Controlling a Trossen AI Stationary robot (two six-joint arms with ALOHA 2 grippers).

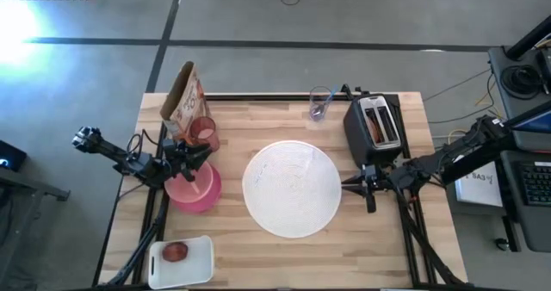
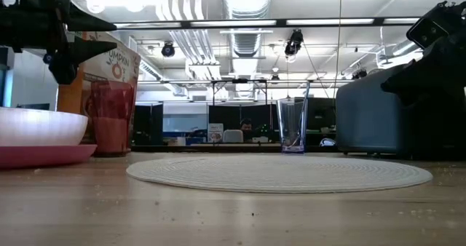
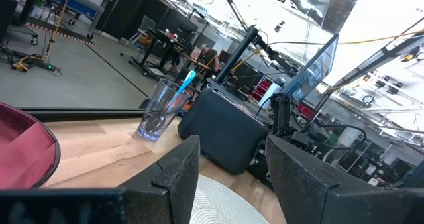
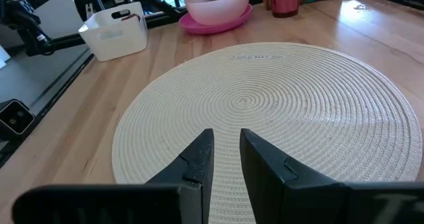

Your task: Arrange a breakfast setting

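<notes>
Woven, off-white, round: the large plate (image 1: pixel 293 188) of the set reads in the right wrist view as a flat coiled mat (image 4: pixel 265 111). It lies mid-table, bare, likely the base everything else should end on.

Black toaster (image 1: pixel 376 127) stands far-right of it, just beside the right arm; not part of the set, but it crowds that arm's path to the far edge.

Cereal box (image 1: pixel 183 97) stands at the far-left corner, behind the pink cup (image 1: pixel 203 132).

Magenta plate (image 1: pixel 207 196) sits left of the mat, apart from it, with the peach bowl (image 2: pixel 36 126) stacked in it. Bowl and plate may be meant to shift together.

White tub (image 1: pixel 196 263) at near-left edge, a reddish item inside; out of the way.

Clear glass (image 1: pixel 320 104) at the far edge holds the teal-handled spoon (image 3: pixel 185 85) upright, handle out for an easy pinch.

Left gripper (image 1: pixel 191 157) hangs over the bowl, beside the cup, fingers part open, nothing between them. Judged: about to take bowl or cup.

Right gripper (image 1: pixel 351 185) waits low at the mat's right rim, fingers nearly closed, empty.
</notes>
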